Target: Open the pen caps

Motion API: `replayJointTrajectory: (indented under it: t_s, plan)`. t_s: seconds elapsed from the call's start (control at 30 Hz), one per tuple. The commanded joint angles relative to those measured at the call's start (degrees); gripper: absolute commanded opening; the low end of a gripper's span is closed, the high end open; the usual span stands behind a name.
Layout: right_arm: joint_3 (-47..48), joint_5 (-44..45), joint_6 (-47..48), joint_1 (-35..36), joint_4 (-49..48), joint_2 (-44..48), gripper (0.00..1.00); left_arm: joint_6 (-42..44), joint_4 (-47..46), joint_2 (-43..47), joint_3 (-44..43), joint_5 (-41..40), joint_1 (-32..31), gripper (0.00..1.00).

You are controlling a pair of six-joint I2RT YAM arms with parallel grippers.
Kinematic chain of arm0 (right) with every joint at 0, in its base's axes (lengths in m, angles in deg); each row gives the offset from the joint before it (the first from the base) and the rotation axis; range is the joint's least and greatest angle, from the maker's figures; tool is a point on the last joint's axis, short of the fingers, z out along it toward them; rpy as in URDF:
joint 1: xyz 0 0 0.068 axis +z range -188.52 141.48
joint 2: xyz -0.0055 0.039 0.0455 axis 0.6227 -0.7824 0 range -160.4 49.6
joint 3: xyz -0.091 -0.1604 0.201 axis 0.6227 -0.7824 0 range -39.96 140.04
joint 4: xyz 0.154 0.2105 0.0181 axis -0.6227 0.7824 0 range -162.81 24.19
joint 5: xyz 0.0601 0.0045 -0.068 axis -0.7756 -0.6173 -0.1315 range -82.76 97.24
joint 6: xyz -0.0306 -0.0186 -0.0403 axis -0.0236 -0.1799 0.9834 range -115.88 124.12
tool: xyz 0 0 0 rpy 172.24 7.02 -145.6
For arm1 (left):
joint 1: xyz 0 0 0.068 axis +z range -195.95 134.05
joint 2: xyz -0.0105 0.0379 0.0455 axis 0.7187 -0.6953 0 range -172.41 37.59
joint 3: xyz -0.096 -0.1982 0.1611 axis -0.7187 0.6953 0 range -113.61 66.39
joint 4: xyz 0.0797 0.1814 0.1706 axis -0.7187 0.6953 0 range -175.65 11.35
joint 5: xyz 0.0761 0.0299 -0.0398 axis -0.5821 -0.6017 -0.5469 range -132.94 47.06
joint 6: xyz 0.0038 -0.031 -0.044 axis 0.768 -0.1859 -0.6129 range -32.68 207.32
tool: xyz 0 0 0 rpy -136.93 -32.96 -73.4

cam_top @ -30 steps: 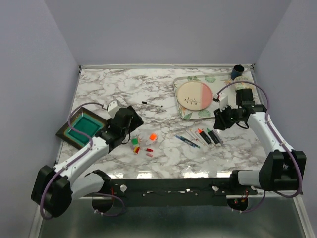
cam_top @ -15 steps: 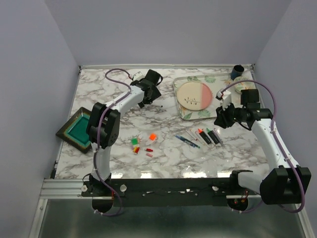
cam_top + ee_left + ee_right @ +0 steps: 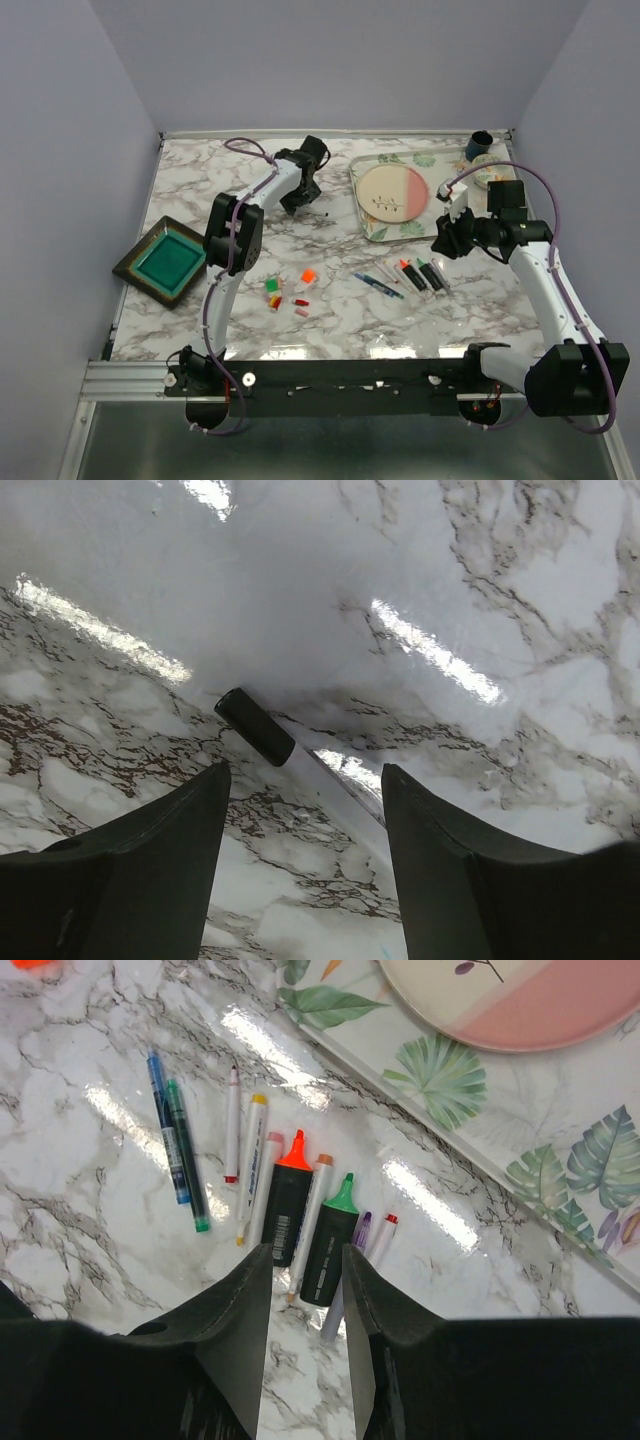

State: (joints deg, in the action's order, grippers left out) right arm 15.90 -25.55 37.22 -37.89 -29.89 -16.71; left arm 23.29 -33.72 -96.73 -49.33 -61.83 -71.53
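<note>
Left wrist view: black pen cap point(image 3: 255, 726) on marble table point(image 3: 520, 590), at 10 o'clock from left gripper point(image 3: 302, 780). Pen point(image 3: 345, 795) axis runs 10-to-4 between wide-apart, empty jaws; left arm nearer.

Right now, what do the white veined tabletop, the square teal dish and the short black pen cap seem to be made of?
The white veined tabletop: marble or marble-look laminate, polished; it mirrors the lights. The square teal dish: probably glazed ceramic; dark rim, even teal centre. The short black pen cap: likely plastic, smooth, faint sheen.
</note>
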Motion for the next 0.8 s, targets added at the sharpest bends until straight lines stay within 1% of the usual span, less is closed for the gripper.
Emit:
replayJointTrajectory:
  t_s: [0.0,0.07,0.17,0.2,0.27,0.3,0.4,0.43,0.5,0.53,0.6,0.63,0.67,0.7,0.73,0.77]
  plan:
    - [-0.04,-1.83,0.65,-0.45,-0.64,1.09,0.41,0.13,5.56,-2.70,-2.05,-0.97,0.45,0.65]
    - [-0.04,-1.92,0.65,-0.36,-0.73,1.18,0.41,0.66,5.82,-3.05,-1.79,-1.23,0.45,0.63]
    - [-0.04,-2.27,0.82,-0.36,-0.55,1.18,0.41,1.36,5.21,-2.35,-0.56,-1.50,0.45,0.52]
    - [-0.13,-2.45,0.82,-0.36,-0.47,1.26,0.41,1.62,4.95,-2.00,-0.12,-1.58,0.45,0.45]
    - [-0.13,-2.62,0.91,-0.45,-0.55,1.53,0.41,2.59,3.98,-0.86,1.37,-1.67,0.45,0.36]
    - [-0.13,-2.97,0.91,-0.36,-0.55,1.61,0.41,2.94,3.72,-0.33,1.90,-1.76,0.45,0.27]
    - [-0.22,-3.24,0.91,-0.36,-0.55,1.70,0.41,4.17,2.14,1.78,4.27,-1.67,0.45,0.19]
    - [-0.22,-3.59,1.00,-0.36,-0.47,1.70,0.41,4.79,1.52,2.39,5.06,-1.06,0.45,0.13]
    - [-0.22,-4.90,1.35,-0.45,-0.03,1.70,0.41,6.54,-1.90,4.94,8.22,2.09,0.53,0.07]
    - [-0.31,-7.87,1.87,-0.36,0.41,1.70,0.41,7.33,-3.74,5.90,9.62,3.50,0.53,0.00]
    - [-0.40,-11.83,2.23,-0.45,1.73,1.62,0.40,8.82,-9.45,9.77,14.80,7.18,0.45,0.00]
    - [-0.22,-15.85,3.19,-0.45,2.34,1.53,0.40,9.70,-12.17,11.35,17.00,8.86,0.45,0.00]
    - [-0.22,-17.55,3.37,-0.36,3.39,1.27,0.40,10.32,-18.11,15.19,22.07,10.35,0.45,0.00]
    - [-0.13,-18.96,3.63,-0.36,3.66,1.09,0.40,11.46,-21.56,17.40,24.81,11.85,0.45,0.00]
    - [-0.22,-21.23,4.33,-0.36,4.01,1.00,0.40,12.17,-25.43,19.69,27.89,16.21,0.45,0.00]
    - [-0.31,-21.95,4.34,-0.01,4.10,0.83,0.40,12.61,-34.86,24.50,34.62,18.78,0.45,0.00]
